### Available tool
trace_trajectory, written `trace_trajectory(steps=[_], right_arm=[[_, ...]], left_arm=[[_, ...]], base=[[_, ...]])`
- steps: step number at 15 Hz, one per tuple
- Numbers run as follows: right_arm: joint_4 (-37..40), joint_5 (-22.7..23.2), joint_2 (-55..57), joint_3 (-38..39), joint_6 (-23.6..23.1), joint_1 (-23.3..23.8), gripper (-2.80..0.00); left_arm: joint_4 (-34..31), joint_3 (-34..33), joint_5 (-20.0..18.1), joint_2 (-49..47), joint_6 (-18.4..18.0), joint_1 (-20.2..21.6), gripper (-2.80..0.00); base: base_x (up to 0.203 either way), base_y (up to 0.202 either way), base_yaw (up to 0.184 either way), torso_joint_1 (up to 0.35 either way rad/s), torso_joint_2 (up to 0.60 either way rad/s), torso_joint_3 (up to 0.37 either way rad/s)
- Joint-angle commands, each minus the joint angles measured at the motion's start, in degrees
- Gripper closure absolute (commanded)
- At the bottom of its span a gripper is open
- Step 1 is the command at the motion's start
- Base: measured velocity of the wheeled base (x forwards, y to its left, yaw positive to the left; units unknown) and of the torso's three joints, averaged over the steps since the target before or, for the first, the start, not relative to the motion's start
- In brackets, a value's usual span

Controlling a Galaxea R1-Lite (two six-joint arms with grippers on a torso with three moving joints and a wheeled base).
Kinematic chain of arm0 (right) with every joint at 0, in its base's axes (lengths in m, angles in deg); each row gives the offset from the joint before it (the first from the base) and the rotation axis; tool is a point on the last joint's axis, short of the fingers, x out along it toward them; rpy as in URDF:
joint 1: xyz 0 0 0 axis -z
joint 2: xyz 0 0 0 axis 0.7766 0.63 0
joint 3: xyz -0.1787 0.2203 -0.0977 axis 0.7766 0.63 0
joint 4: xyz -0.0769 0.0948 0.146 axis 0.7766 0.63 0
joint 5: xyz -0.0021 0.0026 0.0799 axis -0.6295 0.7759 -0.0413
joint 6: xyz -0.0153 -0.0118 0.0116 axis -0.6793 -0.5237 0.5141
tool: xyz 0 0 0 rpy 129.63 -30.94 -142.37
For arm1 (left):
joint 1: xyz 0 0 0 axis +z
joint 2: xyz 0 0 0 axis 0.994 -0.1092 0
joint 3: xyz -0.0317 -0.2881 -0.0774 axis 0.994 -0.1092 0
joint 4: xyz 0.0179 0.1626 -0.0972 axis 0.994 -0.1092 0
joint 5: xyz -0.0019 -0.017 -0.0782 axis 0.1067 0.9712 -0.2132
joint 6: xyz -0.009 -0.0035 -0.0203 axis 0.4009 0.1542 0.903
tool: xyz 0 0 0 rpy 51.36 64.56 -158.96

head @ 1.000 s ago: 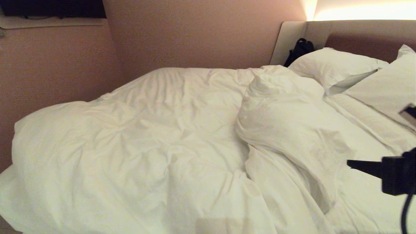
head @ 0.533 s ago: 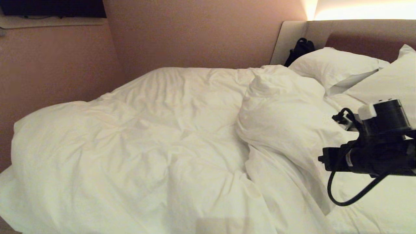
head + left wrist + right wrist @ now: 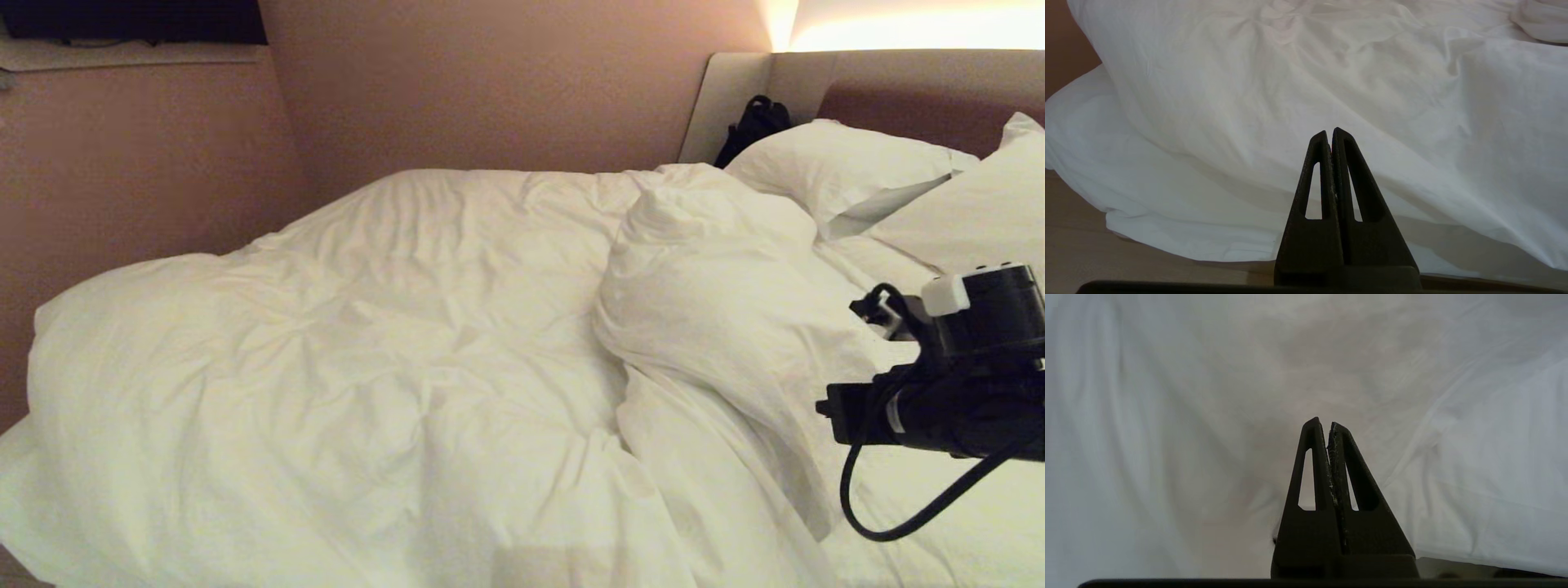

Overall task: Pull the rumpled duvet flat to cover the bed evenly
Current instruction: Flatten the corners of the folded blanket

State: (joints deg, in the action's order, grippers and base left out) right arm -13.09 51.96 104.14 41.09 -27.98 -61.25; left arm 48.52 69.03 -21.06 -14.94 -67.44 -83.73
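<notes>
The duvet (image 3: 392, 343) lies rumpled over the left and middle of the bed. Its right edge is folded back into a thick roll (image 3: 718, 302), leaving bare white sheet (image 3: 922, 506) beside it. My right arm (image 3: 947, 400) hangs over that sheet, next to the roll. In the right wrist view my right gripper (image 3: 1327, 424) is shut and empty, with white bedding close in front of it. My left gripper (image 3: 1329, 132) is shut too, holds nothing, and stays parked low before the duvet (image 3: 1331, 73) where it hangs over the bed's near side.
Two white pillows (image 3: 841, 167) (image 3: 980, 212) lean against the padded headboard (image 3: 898, 90). A black bag (image 3: 755, 122) sits in the corner behind them. A pink wall runs along the bed's far side. Wooden floor (image 3: 1077, 245) shows under the duvet's overhang.
My right arm has come further into the head view from the right edge and now hangs over the bare sheet. The duvet and the left arm have not moved.
</notes>
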Motion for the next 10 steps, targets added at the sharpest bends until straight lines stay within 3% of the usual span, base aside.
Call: trace_trajectory(steps=[1, 3, 7, 10], right_arm=[[-1.15, 2.19, -1.0, -0.34, 1.25, 4.07, 0.0], [-4.14, 11.06, -0.82, -0.28, 0.81, 10.82, 0.0], [-7.33, 26.34, 0.86, 0.18, -6.61, 23.16, 0.0], [-11.1, 33.85, 4.41, 0.17, -8.88, 29.51, 0.0]], left_arm=[[0.06, 0.0, 0.03, 0.0, 0.0, 0.0, 0.0], [0.06, 0.0, 0.03, 0.0, 0.0, 0.0, 0.0], [0.06, 0.0, 0.03, 0.0, 0.04, 0.0, 0.0], [0.06, 0.0, 0.03, 0.0, 0.0, 0.0, 0.0]], base=[[0.0, 0.0, 0.0, 0.0, 0.0, 0.0], [0.0, 0.0, 0.0, 0.0, 0.0, 0.0], [0.0, 0.0, 0.0, 0.0, 0.0, 0.0], [0.0, 0.0, 0.0, 0.0, 0.0, 0.0]])
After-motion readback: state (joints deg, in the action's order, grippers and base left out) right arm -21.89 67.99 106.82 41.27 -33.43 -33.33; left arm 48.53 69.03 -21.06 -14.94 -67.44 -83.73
